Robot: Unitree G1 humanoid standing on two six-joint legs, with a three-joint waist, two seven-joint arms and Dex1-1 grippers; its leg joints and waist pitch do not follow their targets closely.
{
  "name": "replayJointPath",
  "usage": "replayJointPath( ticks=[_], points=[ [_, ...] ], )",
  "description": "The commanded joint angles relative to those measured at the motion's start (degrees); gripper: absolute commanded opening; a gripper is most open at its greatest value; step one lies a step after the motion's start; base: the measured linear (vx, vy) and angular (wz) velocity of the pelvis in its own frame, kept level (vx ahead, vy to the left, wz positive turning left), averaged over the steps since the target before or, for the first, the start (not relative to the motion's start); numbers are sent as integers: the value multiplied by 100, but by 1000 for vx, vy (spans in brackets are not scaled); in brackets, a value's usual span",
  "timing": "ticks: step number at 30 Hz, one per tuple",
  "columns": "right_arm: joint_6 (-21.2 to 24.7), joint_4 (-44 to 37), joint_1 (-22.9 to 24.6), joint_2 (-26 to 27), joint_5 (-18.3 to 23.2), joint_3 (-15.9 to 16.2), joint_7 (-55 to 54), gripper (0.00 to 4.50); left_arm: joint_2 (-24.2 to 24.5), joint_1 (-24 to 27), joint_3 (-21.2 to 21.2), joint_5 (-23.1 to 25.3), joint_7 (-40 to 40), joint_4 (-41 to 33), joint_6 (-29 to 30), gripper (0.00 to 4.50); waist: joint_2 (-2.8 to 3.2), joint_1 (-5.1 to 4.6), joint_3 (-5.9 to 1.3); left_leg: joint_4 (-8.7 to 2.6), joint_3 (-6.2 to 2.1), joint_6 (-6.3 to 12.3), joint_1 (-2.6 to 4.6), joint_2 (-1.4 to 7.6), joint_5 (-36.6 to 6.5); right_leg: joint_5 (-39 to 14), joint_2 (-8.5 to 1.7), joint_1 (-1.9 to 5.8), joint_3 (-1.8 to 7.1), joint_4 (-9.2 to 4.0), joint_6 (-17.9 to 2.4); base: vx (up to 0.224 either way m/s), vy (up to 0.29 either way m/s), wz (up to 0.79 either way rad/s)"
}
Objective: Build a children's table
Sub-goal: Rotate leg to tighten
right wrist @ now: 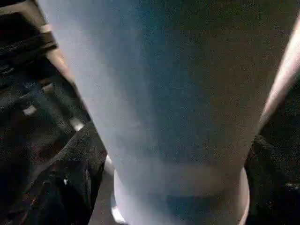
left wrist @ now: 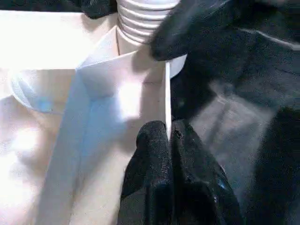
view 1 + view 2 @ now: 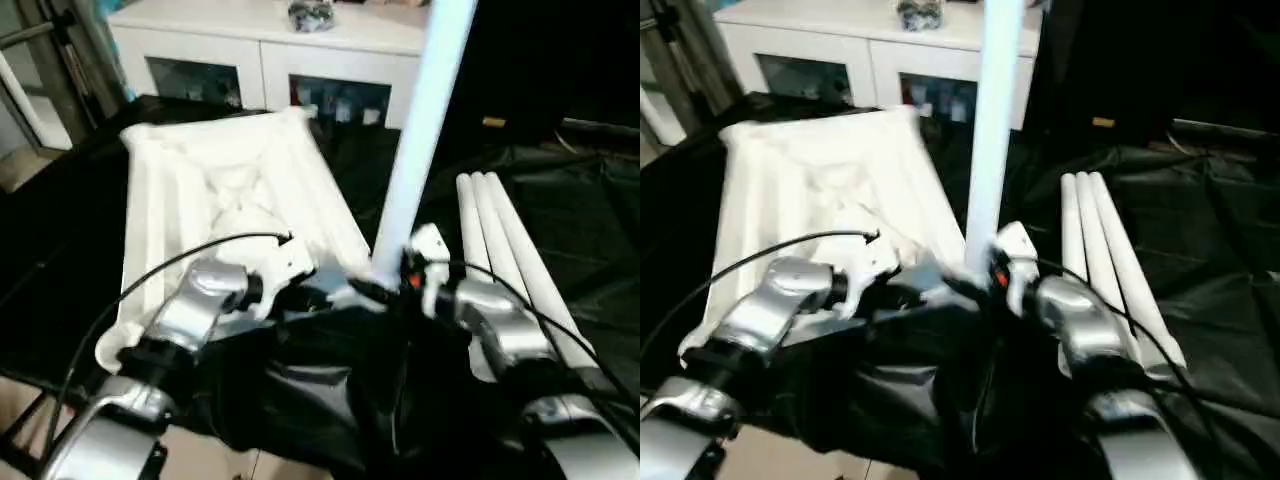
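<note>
The left gripper (image 2: 169, 140) is pinched together on the thin rim wall of the top (image 3: 160, 200), right beside the corner socket (image 2: 140, 28). That hold looks meant to steady the top so it cannot slide or turn while a leg goes in.

The right gripper (image 3: 400, 280) sits at the foot of the upright leg (image 3: 425, 120), with one finger (image 1: 70, 178) on either side of the tube. They straddle it, and they press it from both sides, so it is clamped.

The leg stands nearly vertical in the near right corner socket, its ribbed end showing at the socket mouth. The right gripper is holding it, so its standing upright does not show how far it is seated.

The top lies ribbed side up on the black cloth (image 3: 560, 190), which puts the sockets within reach. Three spare legs (image 3: 500, 240) lie side by side on the cloth just to the right, near the right arm for the next picks.
</note>
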Motion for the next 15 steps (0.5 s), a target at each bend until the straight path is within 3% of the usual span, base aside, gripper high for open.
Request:
replayJointPath(
  ticks=[1,4,6,12,15],
  points=[
    [142,-235,103,136,33,448,569,341,-83,-30,-198,-24,-79,1,-133,0,6,20,-295,-318,-5,591,-19,230,-587,-338,-453,350,270,-328,-1475,0,0,0],
    [230,-291,146,68,2,510,707,332,-5,-84,-177,-10,-143,129,-215,0,6,51,-292,-326,0,484,-9,229,-672,-551,-460,340,271,-347,-1437,0,0,0],
    [285,-336,168,67,2,508,722,302,12,-99,-168,-27,-161,166,-239,0,12,58,-289,-336,-7,410,-5,230,-695,-626,-458,336,271,-349,-1408,0,0,0],
    [425,-451,216,138,46,475,644,283,-7,-92,-168,-27,-176,185,-255,0,1,61,-304,-323,-5,412,-16,220,-552,-390,-457,353,271,-321,-1426,0,0,0],
    [277,-57,95,346,-205,322,-272,281,-169,-103,-128,2,116,190,-132,0,-2,35,-281,-343,-8,316,-4,218,-708,-740,-472,324,276,-363,-1364,0,0,0]
  ],
)
